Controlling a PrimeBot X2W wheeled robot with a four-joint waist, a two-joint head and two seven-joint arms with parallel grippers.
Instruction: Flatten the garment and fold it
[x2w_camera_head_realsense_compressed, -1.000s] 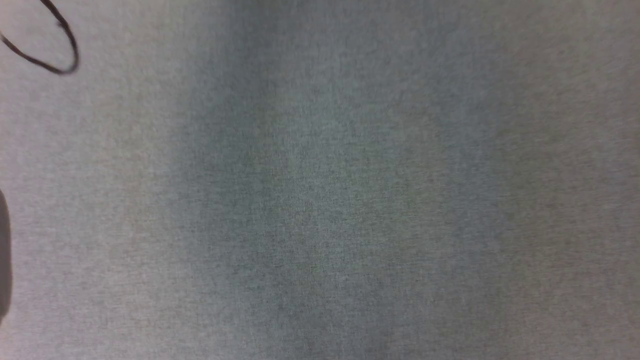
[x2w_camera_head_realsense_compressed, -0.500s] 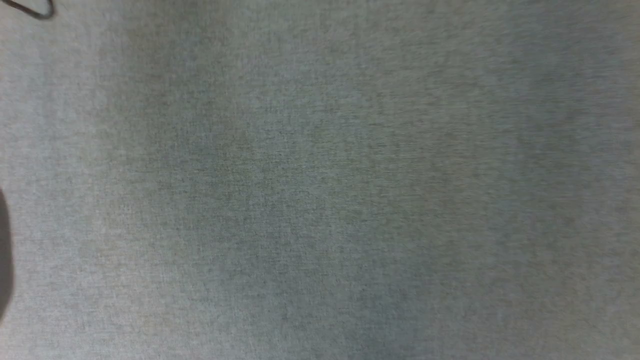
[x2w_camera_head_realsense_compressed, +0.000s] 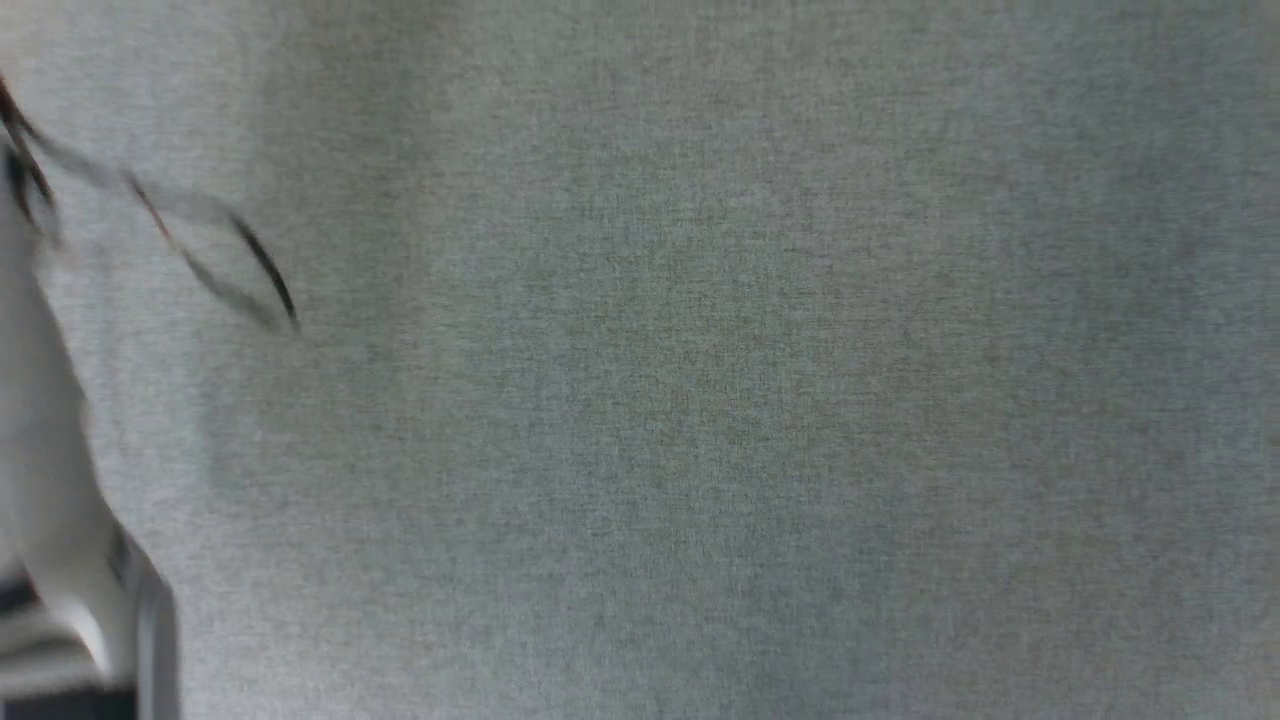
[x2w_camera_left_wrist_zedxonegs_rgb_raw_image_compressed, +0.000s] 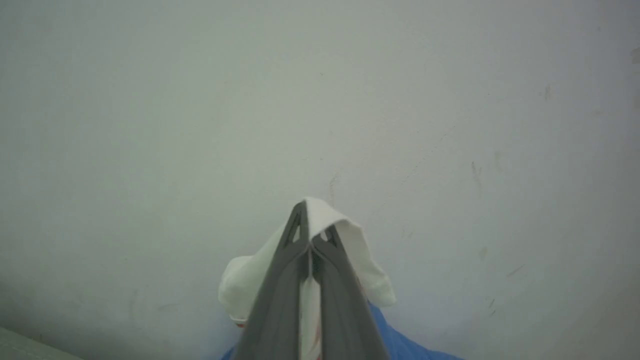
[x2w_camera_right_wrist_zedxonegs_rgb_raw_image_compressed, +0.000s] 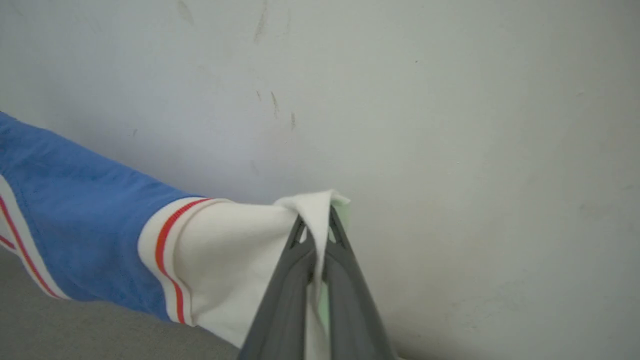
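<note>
The garment (x2w_camera_right_wrist_zedxonegs_rgb_raw_image_compressed: 90, 220) looks soft and light; my left hand (x2w_camera_left_wrist_zedxonegs_rgb_raw_image_compressed: 311, 227) and right hand (x2w_camera_right_wrist_zedxonegs_rgb_raw_image_compressed: 316, 222) each pinch white cloth, seemingly sleeves, blue toward nine o'clock in the right wrist view.

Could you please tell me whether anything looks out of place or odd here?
Nothing looks damaged or spilled. The shirt is held up in the air: the left gripper and the right gripper each pinch a crumpled white sleeve.
</note>
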